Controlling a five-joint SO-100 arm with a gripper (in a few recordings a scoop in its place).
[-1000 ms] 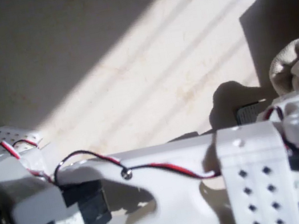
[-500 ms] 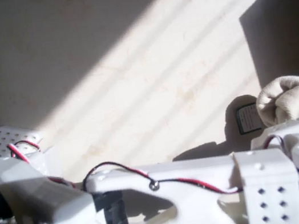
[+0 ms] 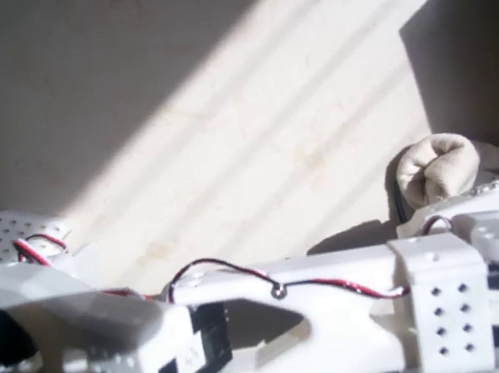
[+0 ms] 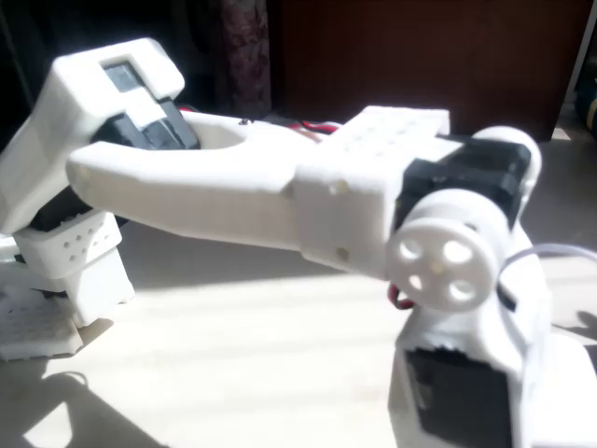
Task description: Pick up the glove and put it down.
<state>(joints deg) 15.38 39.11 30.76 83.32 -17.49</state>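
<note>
The glove (image 3: 440, 167) bunches near the surface's (image 3: 252, 147) right edge under the arm's wrist; finger state cannot be told. A shallow pinch could slip off the soft knit.

No readable text, label, brand, number or sign in either view. Small dark card (image 3: 399, 204) beside glove (image 3: 440, 167) in overhead view: too hidden and blurred to read any print. White arm parts (image 4: 280, 187) in fixed view: plain, no marking seen.
</note>
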